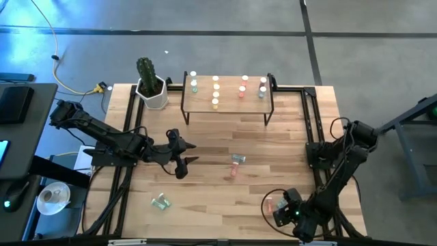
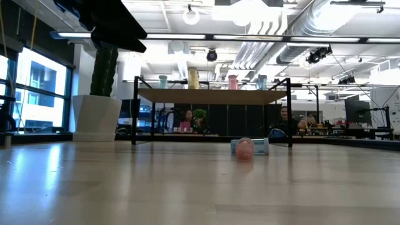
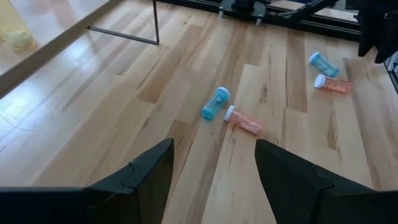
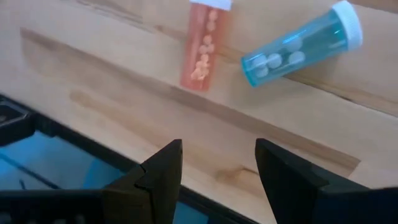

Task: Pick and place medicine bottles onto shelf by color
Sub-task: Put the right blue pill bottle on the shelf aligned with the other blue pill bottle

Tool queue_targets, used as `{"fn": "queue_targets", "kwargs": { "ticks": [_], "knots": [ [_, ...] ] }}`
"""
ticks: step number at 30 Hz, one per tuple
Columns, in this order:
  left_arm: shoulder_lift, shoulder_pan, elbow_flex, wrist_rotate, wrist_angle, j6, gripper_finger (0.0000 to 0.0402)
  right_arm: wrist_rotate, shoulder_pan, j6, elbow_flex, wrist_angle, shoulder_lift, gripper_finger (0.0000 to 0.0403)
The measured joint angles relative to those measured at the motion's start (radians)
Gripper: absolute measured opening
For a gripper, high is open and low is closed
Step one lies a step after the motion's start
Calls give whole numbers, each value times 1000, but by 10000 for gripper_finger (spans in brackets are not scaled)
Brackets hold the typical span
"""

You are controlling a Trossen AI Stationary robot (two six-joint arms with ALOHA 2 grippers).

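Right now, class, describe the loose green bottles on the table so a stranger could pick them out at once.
Start at the white pot with the cactus at the table's far left corner, then come straight toward the near edge, past the left gripper. There lie the green bottles, on their sides and together. The other loose bottles lie in blue-and-pink pairs; this pair is all green.

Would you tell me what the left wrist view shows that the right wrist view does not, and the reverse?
Only the left wrist view shows the shelf, a yellow bottle on it, a blue and pink bottle pair mid-table, and the open left gripper. Only the right wrist view shows the table's near edge and the open right gripper. Both show the far blue bottle lying beside a pink bottle.
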Motion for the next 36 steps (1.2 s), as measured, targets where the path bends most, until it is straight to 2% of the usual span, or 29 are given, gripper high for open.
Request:
{"fn": "queue_targets", "kwargs": {
  "ticks": [13,24,26,36],
  "knots": [
    [0,0,0,-3,0,1,216,-1,-52,18,0,-87,23,194],
    [0,0,0,-2,0,1,216,-61,-68,-12,0,-103,23,194],
    [0,0,0,-2,0,1,216,-62,-68,-109,0,-103,23,194],
    [0,0,0,-2,0,-24,216,-90,-87,-835,0,-117,23,194]
  ]
}}
